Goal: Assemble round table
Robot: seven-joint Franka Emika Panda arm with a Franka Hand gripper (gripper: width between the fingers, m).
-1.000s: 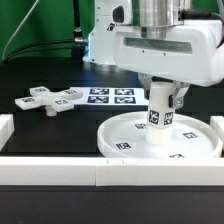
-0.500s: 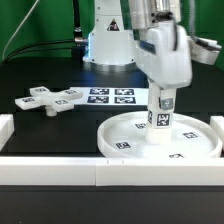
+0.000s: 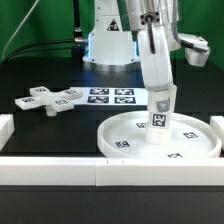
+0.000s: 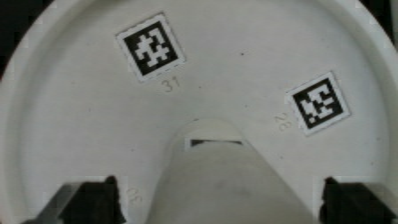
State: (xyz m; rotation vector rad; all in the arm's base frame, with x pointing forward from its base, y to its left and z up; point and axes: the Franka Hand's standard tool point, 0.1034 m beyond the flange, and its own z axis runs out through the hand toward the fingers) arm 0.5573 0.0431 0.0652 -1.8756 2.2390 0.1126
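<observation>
One arm [image 3: 157, 55] pointing down, gripper [image 3: 161, 106] clasping leg [image 3: 160, 138]

A robotics lab: marker board [image 3: 110, 96], black table [image 3: 45, 135].

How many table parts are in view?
3. Disc: exterior view's lower right. Leg: upright on the disc, between the fingers of the hand. Cross base: exterior view's left. More may be hidden.

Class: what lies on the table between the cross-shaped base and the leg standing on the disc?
The marker board lies flat between the cross-shaped base and the leg; only the exterior view shows this.
</observation>
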